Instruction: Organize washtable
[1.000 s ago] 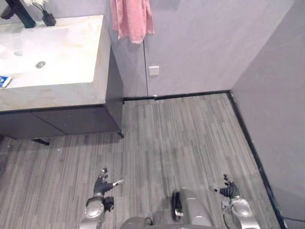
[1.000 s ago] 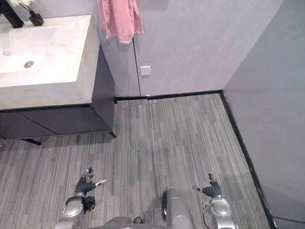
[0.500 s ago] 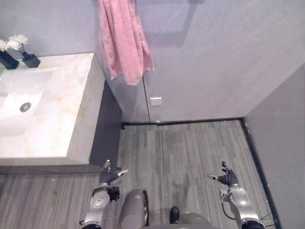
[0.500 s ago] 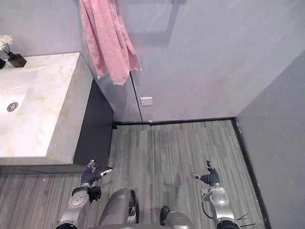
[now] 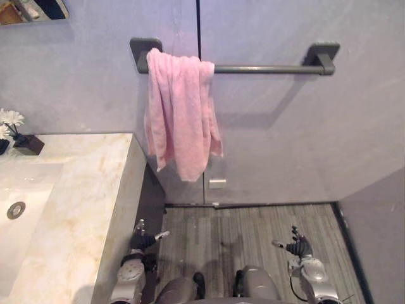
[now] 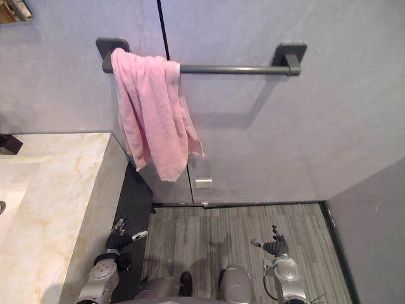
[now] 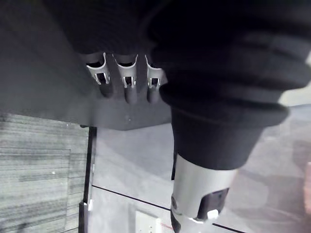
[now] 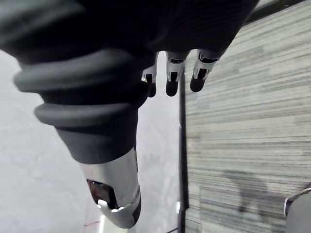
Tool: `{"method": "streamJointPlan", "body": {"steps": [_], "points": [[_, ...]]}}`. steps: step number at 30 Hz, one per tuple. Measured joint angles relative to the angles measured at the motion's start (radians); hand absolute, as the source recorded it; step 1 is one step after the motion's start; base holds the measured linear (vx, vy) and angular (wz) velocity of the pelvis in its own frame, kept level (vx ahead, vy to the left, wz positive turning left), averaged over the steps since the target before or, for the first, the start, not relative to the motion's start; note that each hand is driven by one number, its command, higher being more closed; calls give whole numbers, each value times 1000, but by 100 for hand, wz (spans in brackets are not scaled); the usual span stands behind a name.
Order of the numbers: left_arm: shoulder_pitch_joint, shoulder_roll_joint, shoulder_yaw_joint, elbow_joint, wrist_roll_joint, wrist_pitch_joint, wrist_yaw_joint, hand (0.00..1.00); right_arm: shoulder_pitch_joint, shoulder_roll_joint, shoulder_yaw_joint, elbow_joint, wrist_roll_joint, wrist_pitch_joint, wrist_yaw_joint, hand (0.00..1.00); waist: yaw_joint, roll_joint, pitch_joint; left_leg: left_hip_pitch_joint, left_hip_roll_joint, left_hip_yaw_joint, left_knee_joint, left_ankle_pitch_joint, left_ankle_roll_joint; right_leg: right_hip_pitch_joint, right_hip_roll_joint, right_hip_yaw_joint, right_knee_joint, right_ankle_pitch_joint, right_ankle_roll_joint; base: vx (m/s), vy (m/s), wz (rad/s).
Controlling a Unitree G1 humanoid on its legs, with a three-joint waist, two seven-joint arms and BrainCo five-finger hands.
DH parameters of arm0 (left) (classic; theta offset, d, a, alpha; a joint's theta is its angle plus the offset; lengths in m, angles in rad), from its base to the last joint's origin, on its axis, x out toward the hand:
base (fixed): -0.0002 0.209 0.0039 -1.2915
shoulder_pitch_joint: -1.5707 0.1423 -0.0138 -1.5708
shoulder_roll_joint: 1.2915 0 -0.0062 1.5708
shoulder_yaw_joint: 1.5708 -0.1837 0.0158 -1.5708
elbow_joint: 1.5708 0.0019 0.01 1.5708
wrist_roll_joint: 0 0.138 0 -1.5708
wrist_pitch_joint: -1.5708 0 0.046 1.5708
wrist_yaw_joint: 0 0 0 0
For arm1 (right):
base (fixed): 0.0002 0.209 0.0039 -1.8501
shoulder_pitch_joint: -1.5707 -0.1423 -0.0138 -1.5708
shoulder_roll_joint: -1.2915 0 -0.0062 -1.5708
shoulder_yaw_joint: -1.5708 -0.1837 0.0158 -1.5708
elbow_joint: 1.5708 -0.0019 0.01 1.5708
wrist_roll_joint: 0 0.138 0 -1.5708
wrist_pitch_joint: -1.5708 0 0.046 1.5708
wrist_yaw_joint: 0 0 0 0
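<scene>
Bench (image 5: 82, 202): pale marble top, noted at 8 o'clock in the head views, set against a grey wall (image 5: 285, 139).
- A white basin (image 5: 28, 190) is sunk into the top at 9 o'clock, with a round drain (image 5: 15, 209) in its floor.
- A small dark vase (image 5: 28, 144) with white flowers (image 5: 9, 119) is stood upright at the back edge, toward 10 o'clock.
- A dark cabinet side (image 5: 152, 199) is seen under the bench's right end.

Pink towel (image 5: 180, 120): hung at 12 o'clock, bunched over the left end of a dark towel rail (image 5: 266, 68) fixed to the wall. Its lower edge is seen near the bench's far right corner; contact cannot be judged. A pale wall plate (image 5: 217, 183) is noted just below the towel.

Room: a dark skirting (image 5: 272, 204) is run along the foot of the wall, with a grey plank floor (image 5: 253, 225) at 6 o'clock. A framed edge (image 5: 35, 9) is cut off at 11 o'clock and cannot be identified.

Left robot hand (image 5: 142, 239): logged at 7 o'clock, low beside the cabinet side. Right robot hand (image 5: 296, 244): at 5 o'clock over the floor. Both are released, fingers straight, thumbs held apart, nothing grasped. Both are well apart from the bench top and the towel.

View differences:
- The drain, vase and flowers are taken in by the left eye view.
- Less of the bench is taken in by the right eye view.
- In the left wrist view straight fingers (image 7: 127, 85) are set against the dark cabinet side, with wall plate and floor past them.
- In the right wrist view straight fingers (image 8: 172, 80) are seen over the planks and the skirting line.
</scene>
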Motion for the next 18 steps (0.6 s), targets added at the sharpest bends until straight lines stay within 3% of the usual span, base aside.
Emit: {"method": "streamJointPlan", "body": {"steps": [1,2,4,5,7,8,11,12,13,18], "points": [[2,11,1,3,0,0,1,0,18,13,-3,5,0,-1,-2,0,5,-37,-17,16,-20,-6,1,-22,-25,-9,-11,15,-70,136,-39,369,-155,54],[-4,-12,2,35,0,8,3,0,27,9,-16,33,0,3,-2,0,5,-4,-27,36,11,-35,3,-36,-35,16,8,-12,-52,113,-43,365,-174,45],[11,-33,4,31,0,8,2,0,45,17,-16,32,2,2,-2,0,16,19,-38,29,46,-36,43,-54,-64,60,32,-28,-104,94,-59,315,-177,22],[11,-50,15,23,0,8,1,0,51,29,-12,24,5,2,-1,0,19,29,-31,-33,74,-30,190,-72,-95,86,49,-42,-128,79,-74,269,-190,20],[13,-68,22,12,-1,8,0,0,65,39,-5,0,12,2,-2,0,21,33,-26,-138,113,-11,409,-75,-115,138,69,-59,-157,76,-88,231,-160,13],[19,-74,22,12,-1,8,0,0,75,38,-5,0,13,1,-3,0,36,31,-26,-145,141,7,416,-86,-110,175,77,-53,-172,74,-92,233,-114,-13],[11,-80,20,4,-3,8,0,0,60,26,-20,-1,20,-1,-15,0,43,39,-26,-152,159,-3,258,-83,-117,200,77,-34,-193,74,-92,179,-16,-25],[12,-81,20,-8,-10,7,0,0,66,13,-31,-1,20,-1,-22,0,41,61,-37,-149,162,-29,112,14,-122,204,89,-32,-206,73,-83,240,253,-14],[18,-56,21,-12,-12,6,-1,0,87,23,-48,10,22,0,-22,0,41,47,-45,-80,111,-25,-52,63,-95,224,42,-17,-261,86,-40,208,269,-2],[43,-48,18,-22,-11,8,-2,0,101,32,-47,10,22,-1,-21,0,41,44,-47,-60,91,-28,-85,75,-86,240,27,-20,-280,90,-32,44,73,3]]}}
